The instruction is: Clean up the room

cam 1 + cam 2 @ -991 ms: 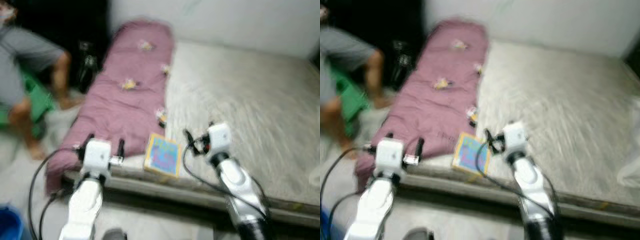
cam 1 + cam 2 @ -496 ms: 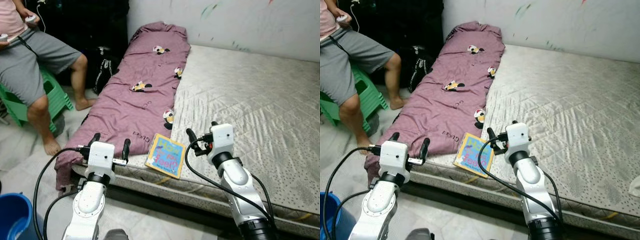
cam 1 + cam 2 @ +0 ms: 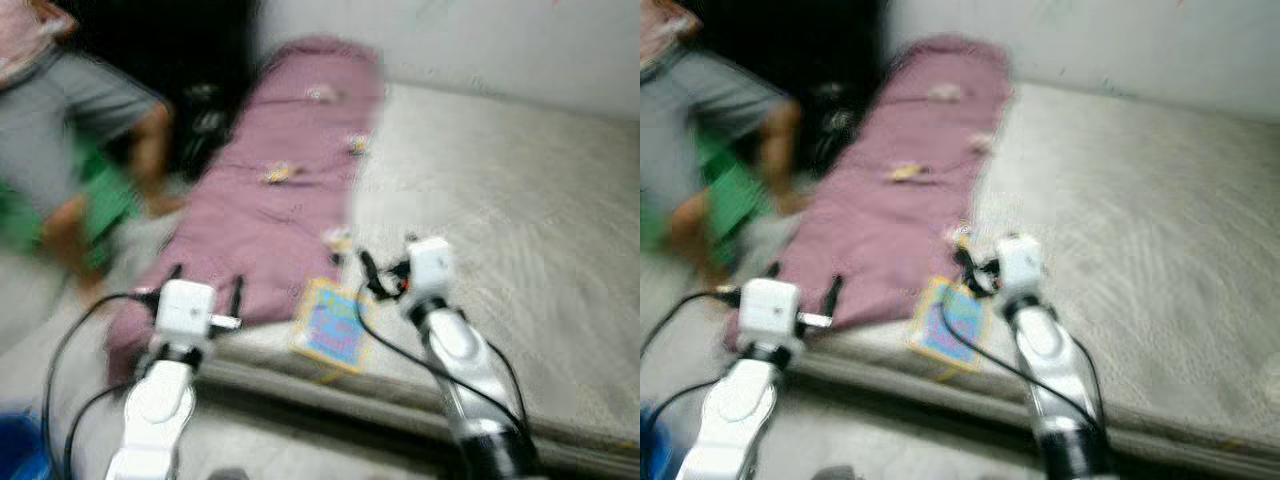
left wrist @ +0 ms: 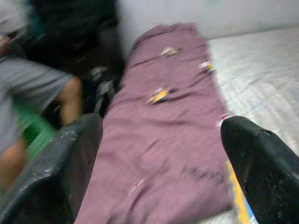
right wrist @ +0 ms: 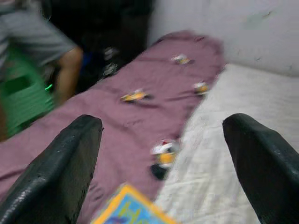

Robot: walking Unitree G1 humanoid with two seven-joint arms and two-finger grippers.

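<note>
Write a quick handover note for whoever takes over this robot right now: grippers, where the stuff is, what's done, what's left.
Left gripper: open, empty, raised over the near edge of the purple blanket.
Right gripper: open, empty, just beyond the colourful book, not touching it.
The book lies flat near the front edge of the mattress, beside the blanket.
A person sits on a green stool at the left.
Done: nothing picked up.
Left: probably take the book, then deal with the blanket. Head views are blurred.

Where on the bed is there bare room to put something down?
The grey mattress is bare from the purple blanket across to the wall side. The near edge is crowded: the colourful book lies there between left gripper and right gripper.
</note>
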